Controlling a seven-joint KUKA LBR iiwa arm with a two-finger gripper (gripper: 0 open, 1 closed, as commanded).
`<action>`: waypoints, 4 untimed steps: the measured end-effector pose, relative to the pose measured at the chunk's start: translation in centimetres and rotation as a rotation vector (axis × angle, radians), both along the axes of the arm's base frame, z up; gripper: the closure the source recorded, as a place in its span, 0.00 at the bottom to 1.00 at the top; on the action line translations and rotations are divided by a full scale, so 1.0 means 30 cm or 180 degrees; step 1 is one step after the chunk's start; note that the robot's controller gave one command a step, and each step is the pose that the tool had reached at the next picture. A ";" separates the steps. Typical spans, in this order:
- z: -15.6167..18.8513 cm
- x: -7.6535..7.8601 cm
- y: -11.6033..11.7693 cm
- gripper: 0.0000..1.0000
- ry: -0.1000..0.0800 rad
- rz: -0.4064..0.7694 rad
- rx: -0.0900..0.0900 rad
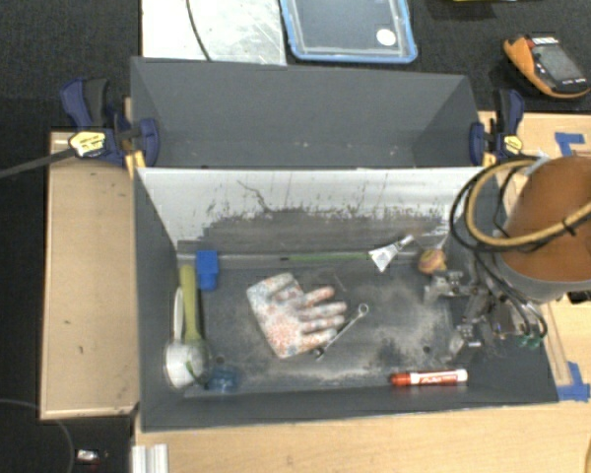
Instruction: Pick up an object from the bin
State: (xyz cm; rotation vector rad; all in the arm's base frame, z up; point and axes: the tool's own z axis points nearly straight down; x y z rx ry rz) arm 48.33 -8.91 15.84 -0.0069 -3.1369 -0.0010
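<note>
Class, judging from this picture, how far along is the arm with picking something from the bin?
Done: the gripper is down in the bin, right end. In hand: nothing visibly lifted; the red marker and patterned glove lie on the floor. Left: grasping and lifting one.

Bare floor is lying open in the bin [276, 205] between the patterned glove [294, 315] and the claw [463, 331], which is crowding the right end. A red marker [428, 378] is barring the front wall there, and a brown ball [431, 260] and white tag [384, 256] are blocking the back. A yellow stick [188, 299], blue block [207, 269] and tape roll [182, 365] are lining the left wall.
</note>
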 end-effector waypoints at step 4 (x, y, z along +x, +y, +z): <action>-0.195 0.044 0.498 0.00 -0.0018 0.1264 0.0013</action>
